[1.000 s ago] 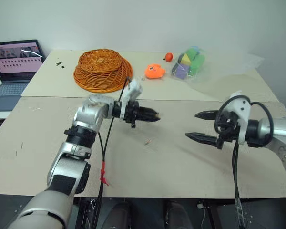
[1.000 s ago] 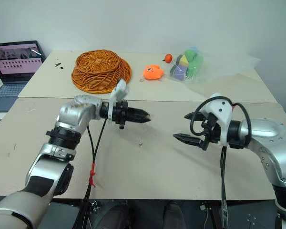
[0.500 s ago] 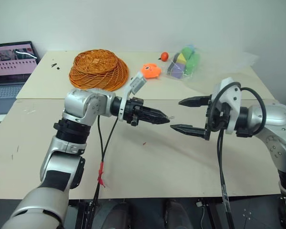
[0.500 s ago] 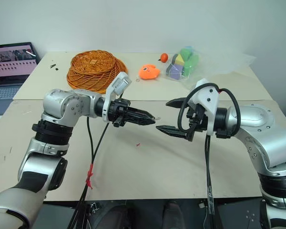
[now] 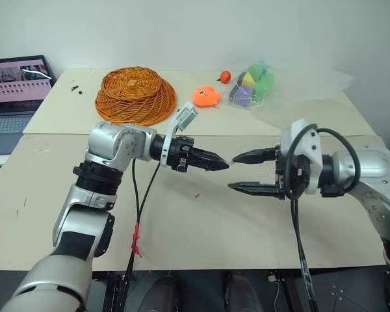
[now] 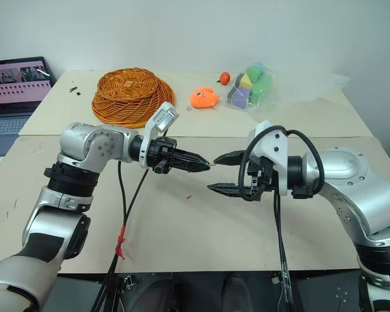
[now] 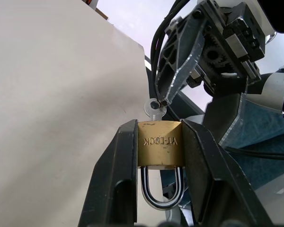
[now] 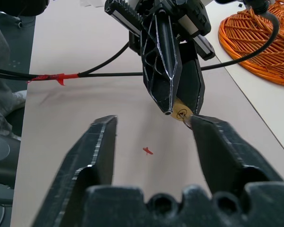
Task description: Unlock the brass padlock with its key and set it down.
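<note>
My left pincer [image 7: 159,156] is clamped on the brass padlock [image 7: 159,149], held above the tabletop [image 5: 214,214] with its key [image 7: 155,108] sticking out toward the right arm. My right pincer [image 6: 220,173] faces it from 3 o'clock, jaws apart and empty, one fingertip [image 8: 188,121] just beside the key. An orange wicker basket [image 5: 135,95] sits off at 11 o'clock.

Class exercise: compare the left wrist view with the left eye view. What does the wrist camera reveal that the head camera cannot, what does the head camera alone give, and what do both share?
Left wrist view: the brass padlock clamped between the left gripper's fingers, lettering readable, shackle toward the wrist, silver key in its end, a right finger's tip at the key.

Left eye view: orange basket, orange toy, laptop, bag of coloured blocks.

Both: the right gripper close to the left gripper above the table.
</note>
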Available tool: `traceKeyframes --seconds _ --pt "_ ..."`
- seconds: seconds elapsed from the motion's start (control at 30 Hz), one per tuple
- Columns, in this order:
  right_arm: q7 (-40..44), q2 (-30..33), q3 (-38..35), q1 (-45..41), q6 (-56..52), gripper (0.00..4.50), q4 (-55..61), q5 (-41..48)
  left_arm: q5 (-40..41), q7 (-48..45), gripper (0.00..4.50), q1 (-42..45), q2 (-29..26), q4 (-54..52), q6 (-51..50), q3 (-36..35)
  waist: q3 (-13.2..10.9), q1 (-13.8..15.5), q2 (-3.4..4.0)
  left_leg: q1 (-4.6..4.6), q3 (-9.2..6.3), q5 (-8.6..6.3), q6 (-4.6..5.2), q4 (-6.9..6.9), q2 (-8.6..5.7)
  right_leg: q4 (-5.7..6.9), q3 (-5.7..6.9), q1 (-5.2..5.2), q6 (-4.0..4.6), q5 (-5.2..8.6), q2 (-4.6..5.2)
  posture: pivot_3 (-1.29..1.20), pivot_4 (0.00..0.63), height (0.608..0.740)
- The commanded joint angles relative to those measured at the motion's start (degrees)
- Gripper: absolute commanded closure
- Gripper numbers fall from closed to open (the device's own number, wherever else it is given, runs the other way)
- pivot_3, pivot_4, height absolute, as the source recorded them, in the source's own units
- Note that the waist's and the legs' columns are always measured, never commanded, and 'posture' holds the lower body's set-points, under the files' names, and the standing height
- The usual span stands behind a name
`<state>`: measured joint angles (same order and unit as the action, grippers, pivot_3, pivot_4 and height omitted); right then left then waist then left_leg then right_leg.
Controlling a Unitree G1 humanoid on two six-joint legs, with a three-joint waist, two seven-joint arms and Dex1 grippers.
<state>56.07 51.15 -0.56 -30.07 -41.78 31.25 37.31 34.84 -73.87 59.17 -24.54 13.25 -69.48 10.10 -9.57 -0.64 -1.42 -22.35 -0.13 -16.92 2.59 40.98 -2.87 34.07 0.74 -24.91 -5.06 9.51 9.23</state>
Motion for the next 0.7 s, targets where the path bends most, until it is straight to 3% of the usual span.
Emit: traceKeyframes --seconds 0.03,0.3,0.7 --pt "-0.7 -0.4 0.4 -0.2 3.1 2.07 0.9 -2.5 5.3 2.5 3.64 3.6 1.6 0.6 -7.5 -4.9 0.0 0.0 0.0 0.0 -0.01 0.0 0.0 0.01 0.0 0.01 0.0 0.0 0.0 0.0 0.0 0.0 0.15 0.739" --pt "-0.9 -1.1 0.2 -0.2 6.2 2.07 -0.8 -5.2 10.1 6.2 3.64 3.6 0.9 1.1 -20.0 -7.3 0.0 -0.1 0.0 0.01 0.0 0.01 -0.01 0.01 -0.01 0.02 0.0 -0.01 -0.01 0.0 0.0 0.0 0.15 0.739" --pt "0.4 -0.6 -0.9 -0.4 7.7 2.07 -3.0 -5.5 15.2 5.2 3.64 0.4 -3.4 -2.5 -22.4 -3.1 0.0 -0.1 0.0 0.01 0.0 0.06 -0.09 -0.02 -0.01 0.03 -0.03 -0.04 0.0 0.0 0.0 0.0 0.15 0.739"
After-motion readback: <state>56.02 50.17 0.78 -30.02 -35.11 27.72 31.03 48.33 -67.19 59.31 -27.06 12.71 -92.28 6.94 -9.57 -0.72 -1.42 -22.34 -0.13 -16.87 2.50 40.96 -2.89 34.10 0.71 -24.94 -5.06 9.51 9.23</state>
